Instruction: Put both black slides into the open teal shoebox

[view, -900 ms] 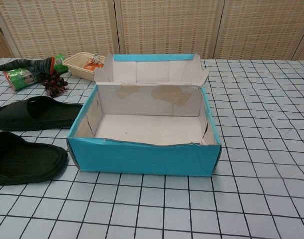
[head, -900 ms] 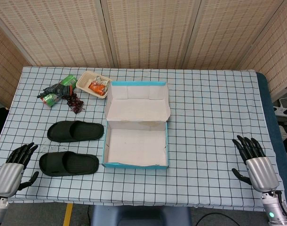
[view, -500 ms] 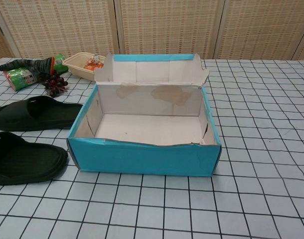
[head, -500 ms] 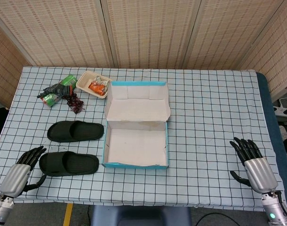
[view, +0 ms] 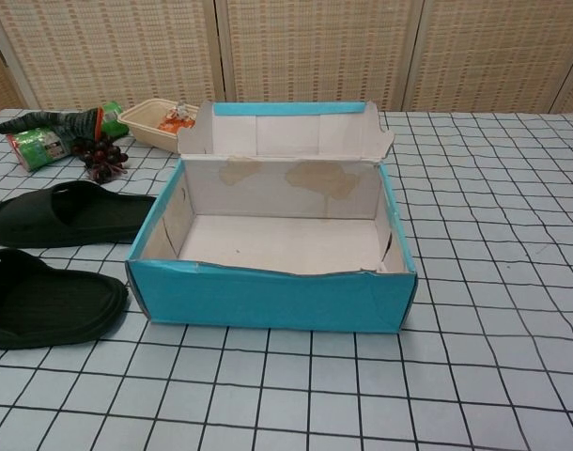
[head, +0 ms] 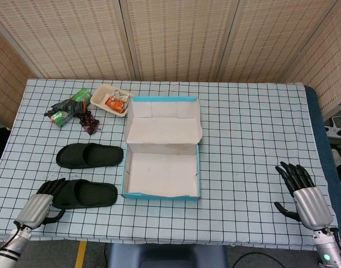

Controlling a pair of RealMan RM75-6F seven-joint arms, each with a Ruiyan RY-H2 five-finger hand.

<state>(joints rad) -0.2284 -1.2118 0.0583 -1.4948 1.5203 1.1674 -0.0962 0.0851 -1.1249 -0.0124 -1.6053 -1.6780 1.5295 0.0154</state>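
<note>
Matt black rubbery slides (head: pixel 90 156), cardboard shoebox (head: pixel 161 176) with teal outer skin and plain pale stained inside, checked cloth over desk (head: pixel 254 128), woven reed screens (head: pixel 176 39) behind, brushed silver metal and black plastic hands (head: pixel 304 192)

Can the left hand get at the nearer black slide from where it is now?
Probably yes. The left hand, fingers apart and holding nothing, sits right at the outer end of the nearer black rubber slide, with nothing between them. The farther black slide and open teal cardboard shoebox lie clear of that approach.
</note>
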